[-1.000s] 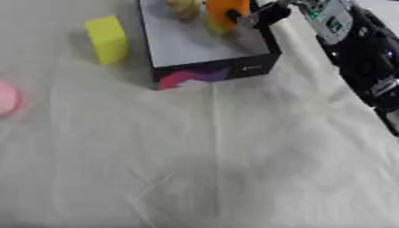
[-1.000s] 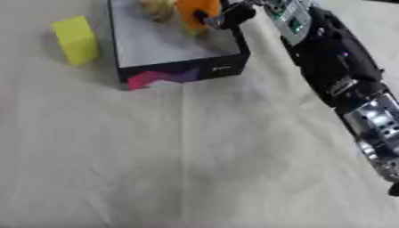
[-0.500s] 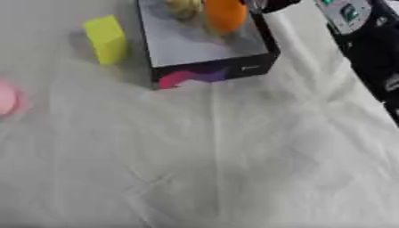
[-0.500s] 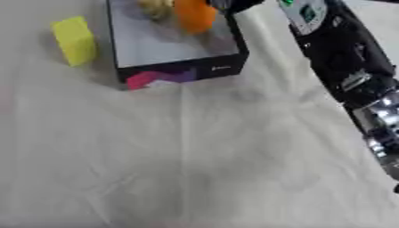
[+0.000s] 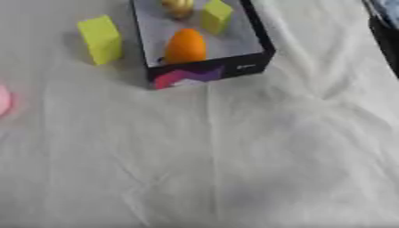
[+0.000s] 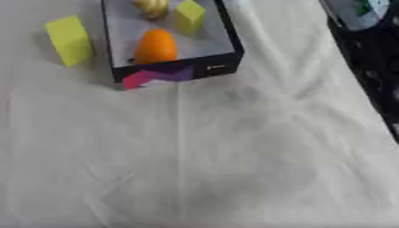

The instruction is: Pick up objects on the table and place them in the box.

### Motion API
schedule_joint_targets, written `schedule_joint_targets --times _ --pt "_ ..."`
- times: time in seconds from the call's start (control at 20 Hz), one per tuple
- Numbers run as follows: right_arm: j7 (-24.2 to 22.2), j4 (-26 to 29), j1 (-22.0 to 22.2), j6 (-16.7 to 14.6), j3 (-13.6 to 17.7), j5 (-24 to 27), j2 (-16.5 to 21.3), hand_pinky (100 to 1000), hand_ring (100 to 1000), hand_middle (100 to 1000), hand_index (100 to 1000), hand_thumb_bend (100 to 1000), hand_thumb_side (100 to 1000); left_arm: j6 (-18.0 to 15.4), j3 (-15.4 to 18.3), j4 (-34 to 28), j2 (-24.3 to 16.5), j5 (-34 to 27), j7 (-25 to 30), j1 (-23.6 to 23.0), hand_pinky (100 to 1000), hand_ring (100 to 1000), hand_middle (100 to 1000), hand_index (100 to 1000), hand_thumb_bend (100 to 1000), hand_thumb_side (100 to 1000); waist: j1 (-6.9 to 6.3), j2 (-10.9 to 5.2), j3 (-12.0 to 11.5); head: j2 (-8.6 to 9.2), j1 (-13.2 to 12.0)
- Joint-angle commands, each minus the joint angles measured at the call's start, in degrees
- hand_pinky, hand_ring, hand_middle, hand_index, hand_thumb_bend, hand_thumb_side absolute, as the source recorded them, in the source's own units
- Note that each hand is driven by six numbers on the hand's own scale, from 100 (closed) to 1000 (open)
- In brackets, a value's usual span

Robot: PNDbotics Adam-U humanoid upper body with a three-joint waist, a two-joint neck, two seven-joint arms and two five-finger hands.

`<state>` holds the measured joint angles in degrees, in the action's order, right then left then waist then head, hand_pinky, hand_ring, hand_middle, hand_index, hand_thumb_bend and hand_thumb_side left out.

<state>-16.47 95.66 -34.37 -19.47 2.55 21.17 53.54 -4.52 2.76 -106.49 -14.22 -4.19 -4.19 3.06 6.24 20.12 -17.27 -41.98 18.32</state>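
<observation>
Orange object (image 5: 185, 46) (blurred) inside box (image 5: 248, 67)

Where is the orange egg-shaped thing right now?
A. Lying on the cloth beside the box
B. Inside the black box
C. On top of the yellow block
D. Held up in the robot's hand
B: the orange thing lies inside the black box, near its front wall, with no hand on it.

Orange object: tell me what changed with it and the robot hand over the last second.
The orange object, then under the right robot hand at the box's far right side, now lies free inside it. The arm has pulled back to the right edge; its hand is out of sight. The yellow block outside stayed beside the box.
</observation>
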Motion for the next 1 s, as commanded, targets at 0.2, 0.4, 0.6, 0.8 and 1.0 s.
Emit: schedule_joint_targets --times 0.2,0.4,0.6,0.8,1.0 --pt "5.24 14.38 13.78 1.57 9.26 17.15 3.57 885 720 715 914 100 523 -0.57 1.62 -1.24 -0.86 0.16 -1.30 -0.56 862 571 597 681 100 819 -1.65 -3.23 2.74 -0.28 -3.25" --pt "6.53 18.62 25.34 0.59 14.15 18.19 -1.87 896 727 729 921 100 543 -0.78 2.08 -1.60 -0.84 -0.02 -1.90 -0.90 862 571 597 681 100 811 -2.44 -3.61 4.91 0.09 -4.88" --pt "3.15 18.91 33.87 -2.16 16.74 15.36 -9.77 919 745 746 940 100 558 -1.07 2.33 -2.19 -0.82 -0.22 -2.29 -1.05 862 571 597 681 100 799 -3.59 -3.48 6.84 1.34 -6.07" --pt "0.09 18.93 38.31 -3.48 18.25 14.28 -16.22 908 717 719 926 100 547 -1.41 2.44 -2.85 -0.92 -0.45 -2.44 -1.11 861 572 598 681 100 785 -4.91 -3.11 8.22 2.34 -6.84" --pt "1.06 18.93 40.11 -1.83 19.65 10.89 -21.08 893 686 690 909 100 555 -2.02 2.64 -3.86 -1.82 -0.78 -2.75 -0.79 860 573 600 683 100 753 -6.34 -2.83 9.48 2.89 -7.46"
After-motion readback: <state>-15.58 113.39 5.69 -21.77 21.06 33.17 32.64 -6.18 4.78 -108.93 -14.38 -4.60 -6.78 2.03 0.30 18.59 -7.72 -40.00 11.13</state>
